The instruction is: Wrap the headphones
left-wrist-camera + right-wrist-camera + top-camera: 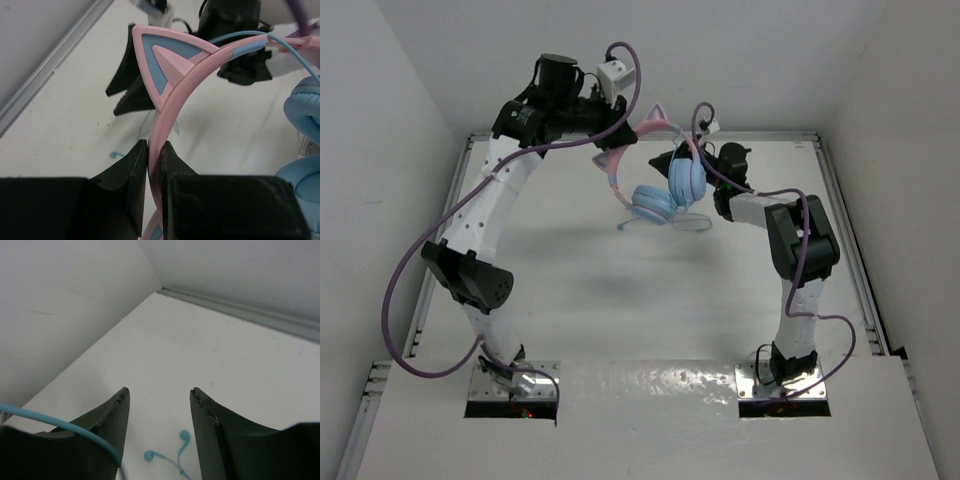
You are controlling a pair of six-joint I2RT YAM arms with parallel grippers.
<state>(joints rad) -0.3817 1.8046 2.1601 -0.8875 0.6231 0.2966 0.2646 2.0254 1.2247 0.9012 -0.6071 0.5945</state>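
Observation:
The headphones (655, 203) hang above the back of the table, with a pink cat-ear headband (165, 60) and light blue ear cups (305, 107). My left gripper (155, 150) is shut on the pink headband just below a cat ear and holds it up (613, 152). My right gripper (159, 392) is open beside the ear cups (682, 160), with nothing between its fingers. The thin blue cord (60, 425) drapes over its left finger (107, 417). More cord (692, 222) dangles under the ear cups and shows against the table (182, 436).
White walls enclose the table on the left, back and right; a metal rail (770, 136) runs along the back edge. Purple robot cables (395, 300) loop off both arms. The white table (620, 300) lies in front of the headphones.

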